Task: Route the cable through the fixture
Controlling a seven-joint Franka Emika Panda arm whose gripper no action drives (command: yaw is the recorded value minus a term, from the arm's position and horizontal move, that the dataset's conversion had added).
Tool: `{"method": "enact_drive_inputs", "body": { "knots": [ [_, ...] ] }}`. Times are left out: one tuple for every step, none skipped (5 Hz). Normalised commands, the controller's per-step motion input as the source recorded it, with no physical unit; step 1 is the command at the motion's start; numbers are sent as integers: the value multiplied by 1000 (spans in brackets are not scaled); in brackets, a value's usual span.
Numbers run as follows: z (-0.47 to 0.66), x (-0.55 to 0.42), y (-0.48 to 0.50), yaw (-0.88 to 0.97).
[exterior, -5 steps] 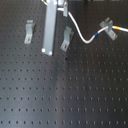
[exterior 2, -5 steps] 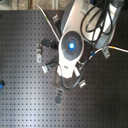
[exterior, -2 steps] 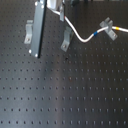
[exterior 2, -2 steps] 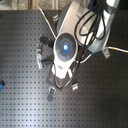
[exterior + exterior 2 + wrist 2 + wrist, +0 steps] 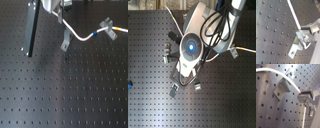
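The cable [image 5: 82, 37] runs as a white curve across the far part of the black perforated counter [image 5: 65, 95] in the first exterior view. From under the arm's head it bends down and right, then rises to the splayed cross-shaped clip [image 5: 105, 25] at the first exterior view's far right, where its blue band shows just before that clip and its yellow band just past it. The fixture [image 5: 66, 42], a slanted grey bracket, stands just below the arm's head, and the cable passes right at its forked top; whether it sits in the fork I cannot tell. In the first wrist view the claw [image 5: 300, 93] pinches the cable [image 5: 286, 77] at its tips, just beside the fixture [image 5: 283, 87]. A dark upright post [image 5: 31, 27] stands at the first exterior view's left.
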Motion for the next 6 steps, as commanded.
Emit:
{"method": "enact_drive_inputs", "body": {
  "knots": [
    [359, 50, 188, 183],
    [291, 90, 138, 251],
    [291, 87, 117, 254],
    [323, 50, 59, 243],
    [306, -68, -76, 0],
    [130, -97, -102, -57]
  ]
}}
